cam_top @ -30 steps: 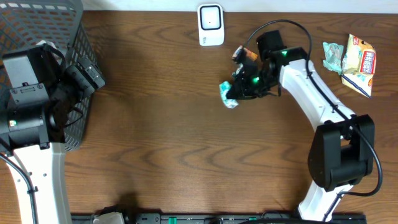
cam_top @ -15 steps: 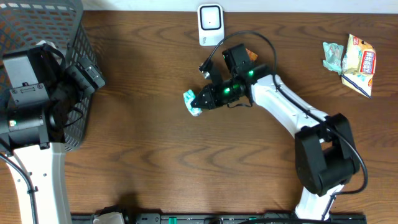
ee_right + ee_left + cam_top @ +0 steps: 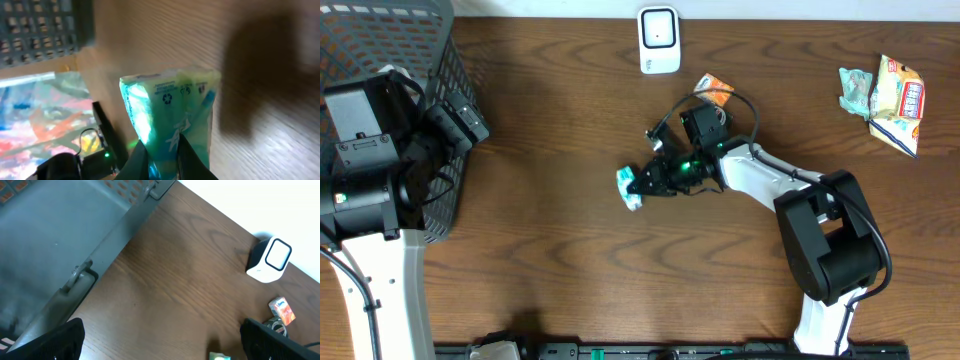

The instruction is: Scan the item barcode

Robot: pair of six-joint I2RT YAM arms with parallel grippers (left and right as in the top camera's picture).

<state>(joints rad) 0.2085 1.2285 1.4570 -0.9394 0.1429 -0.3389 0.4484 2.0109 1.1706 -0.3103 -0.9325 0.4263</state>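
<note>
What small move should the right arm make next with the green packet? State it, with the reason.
Probably open the right gripper and leave the green packet on the table. It has carried the packet left, away from the scanner, and holds it low over the wood by one end, while the left gripper waits open beside the basket.
</note>
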